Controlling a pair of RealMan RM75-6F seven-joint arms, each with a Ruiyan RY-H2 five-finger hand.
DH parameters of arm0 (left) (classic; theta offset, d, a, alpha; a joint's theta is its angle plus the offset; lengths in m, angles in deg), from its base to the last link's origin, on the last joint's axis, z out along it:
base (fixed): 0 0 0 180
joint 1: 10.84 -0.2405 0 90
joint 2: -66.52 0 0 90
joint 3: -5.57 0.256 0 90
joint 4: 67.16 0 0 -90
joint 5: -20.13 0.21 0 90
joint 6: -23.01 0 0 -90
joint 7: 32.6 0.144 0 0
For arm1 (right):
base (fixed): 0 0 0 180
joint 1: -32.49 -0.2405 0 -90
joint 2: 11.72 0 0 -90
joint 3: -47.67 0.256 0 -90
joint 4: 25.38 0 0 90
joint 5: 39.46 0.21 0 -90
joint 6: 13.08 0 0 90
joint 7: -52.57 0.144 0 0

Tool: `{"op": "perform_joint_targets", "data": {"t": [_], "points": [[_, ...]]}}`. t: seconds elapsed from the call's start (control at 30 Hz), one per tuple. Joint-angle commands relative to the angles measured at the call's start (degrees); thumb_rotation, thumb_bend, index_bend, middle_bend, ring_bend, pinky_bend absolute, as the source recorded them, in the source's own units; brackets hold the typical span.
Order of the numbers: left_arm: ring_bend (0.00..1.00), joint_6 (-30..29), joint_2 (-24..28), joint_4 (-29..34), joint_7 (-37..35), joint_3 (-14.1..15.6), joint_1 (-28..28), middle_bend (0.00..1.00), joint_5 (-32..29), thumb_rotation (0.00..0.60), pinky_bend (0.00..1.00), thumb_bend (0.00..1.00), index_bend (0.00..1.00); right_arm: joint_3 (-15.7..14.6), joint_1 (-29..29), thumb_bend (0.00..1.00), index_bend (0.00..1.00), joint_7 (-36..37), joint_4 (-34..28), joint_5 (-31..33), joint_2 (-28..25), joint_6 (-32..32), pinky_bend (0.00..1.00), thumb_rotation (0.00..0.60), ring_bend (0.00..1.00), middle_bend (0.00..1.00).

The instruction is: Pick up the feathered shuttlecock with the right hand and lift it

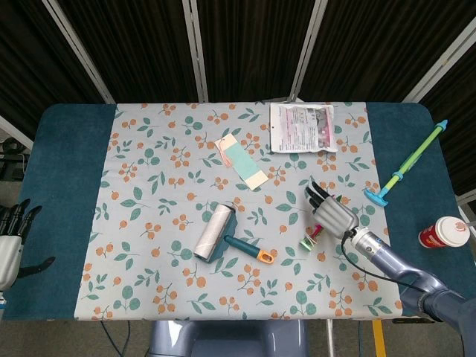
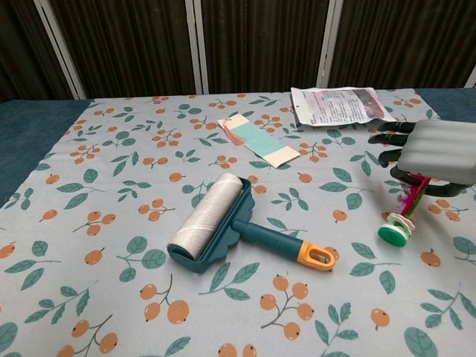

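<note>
The feathered shuttlecock (image 2: 401, 219) has a green and white base and pink, red and yellow feathers. It hangs tilted, base swung toward the table's middle, with its feathers running up under my right hand (image 2: 433, 152). That hand holds it by the feathers, between the thumb and the palm side, while the dark fingers (image 2: 388, 141) reach out flat. In the head view the shuttlecock's base (image 1: 306, 242) sits just left of and below the right hand (image 1: 332, 213). My left hand (image 1: 10, 242) hangs off the table's left edge, fingers apart and holding nothing.
A teal lint roller (image 2: 212, 219) with an orange-tipped handle lies mid-table. A pale card (image 2: 260, 141) and a printed packet (image 2: 338, 105) lie further back. A green and blue stick tool (image 1: 409, 162) and a red cup (image 1: 445, 232) sit at the right edge.
</note>
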Motion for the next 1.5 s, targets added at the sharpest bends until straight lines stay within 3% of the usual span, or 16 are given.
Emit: {"op": "perform_joint_targets", "data": {"t": [0.03, 0.37, 0.53, 0.77, 1.27, 1.5], "points": [[0.0, -0.01, -0.01, 0.02, 0.03, 0.0, -0.01, 0.0, -0.02, 0.552, 0.0, 0.14, 0.1, -0.01, 0.04, 0.39, 0.64, 0.08, 0.04, -0.07, -0.12, 0.41, 0.0, 0.6, 0.02, 0.26], [0.0, -0.04, -0.06, 0.03, 0.2, -0.04, -0.01, 0.0, -0.09, 0.556, 0.0, 0.14, 0.1, 2.15, 0.48, 0.4, 0.64, -2.16, -2.43, 0.59, -3.39, 4.75, 0.0, 0.6, 0.03, 0.26], [0.0, -0.2, -0.16, 0.06, 0.45, -0.02, -0.07, 0.0, -0.05, 0.552, 0.0, 0.14, 0.1, 4.57, 2.47, 0.4, 0.64, -9.21, -2.66, 2.05, -4.97, 9.38, 0.0, 0.6, 0.03, 0.26], [0.0, -0.37, -0.27, 0.07, 0.67, -0.02, -0.13, 0.0, -0.01, 0.551, 0.0, 0.14, 0.1, 6.0, 4.01, 0.4, 0.64, -13.91, -2.99, 4.15, -4.81, 10.55, 0.0, 0.6, 0.03, 0.26], [0.0, -0.19, -0.18, 0.08, 0.51, -0.02, -0.07, 0.0, -0.03, 0.553, 0.0, 0.14, 0.1, 8.76, 6.59, 0.4, 0.64, -26.37, 13.7, 4.98, 6.22, 19.17, 0.0, 0.6, 0.03, 0.26], [0.0, -0.24, -0.19, 0.09, 0.52, 0.0, -0.09, 0.0, 0.01, 0.555, 0.0, 0.14, 0.1, 9.1, 7.81, 0.4, 0.64, -32.74, 18.32, 6.73, 10.49, 18.7, 0.0, 0.6, 0.03, 0.26]]}}
